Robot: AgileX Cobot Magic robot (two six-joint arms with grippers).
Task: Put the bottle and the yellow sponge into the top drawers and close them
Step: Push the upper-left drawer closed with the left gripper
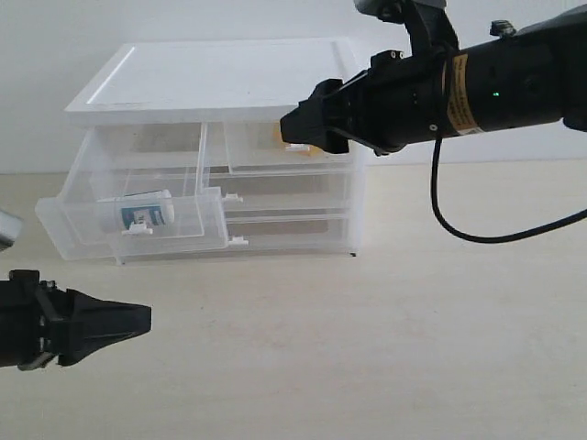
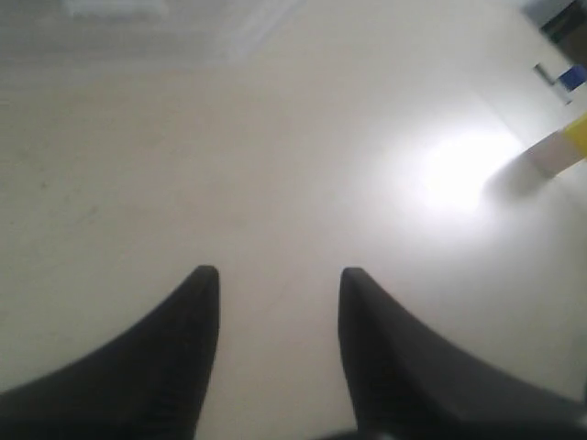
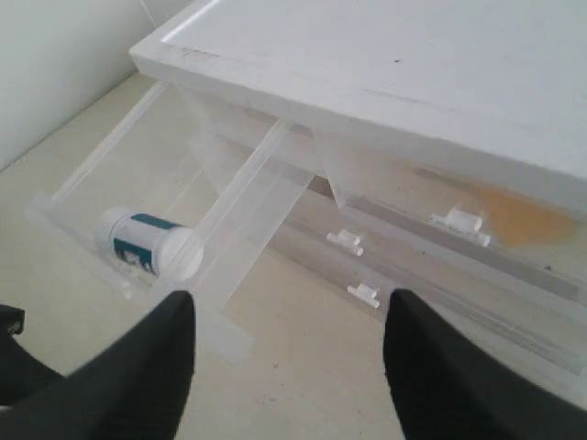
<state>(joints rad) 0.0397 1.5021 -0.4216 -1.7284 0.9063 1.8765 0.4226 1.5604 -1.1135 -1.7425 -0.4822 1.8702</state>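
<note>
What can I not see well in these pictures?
- Sponge: in the right wrist view it is only an orange smear behind the cloudy drawer front. In the exterior view the right gripper covers most of it.
- Bottle: the label print is too small to read in both views that show it.
- Yellow and white thing: in the left wrist view it is blurred and cut by the picture edge, beside glare. I cannot name it.

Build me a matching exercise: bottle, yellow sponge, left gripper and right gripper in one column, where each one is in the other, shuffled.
1. bottle
2. yellow sponge
3. left gripper
4. right gripper

A. inside the shut top right drawer
B. low over the table, empty
C. lying in the pulled-out top left drawer
D. open, in front of the top right drawer

Pairs: 1-C, 2-A, 3-B, 4-D
</note>
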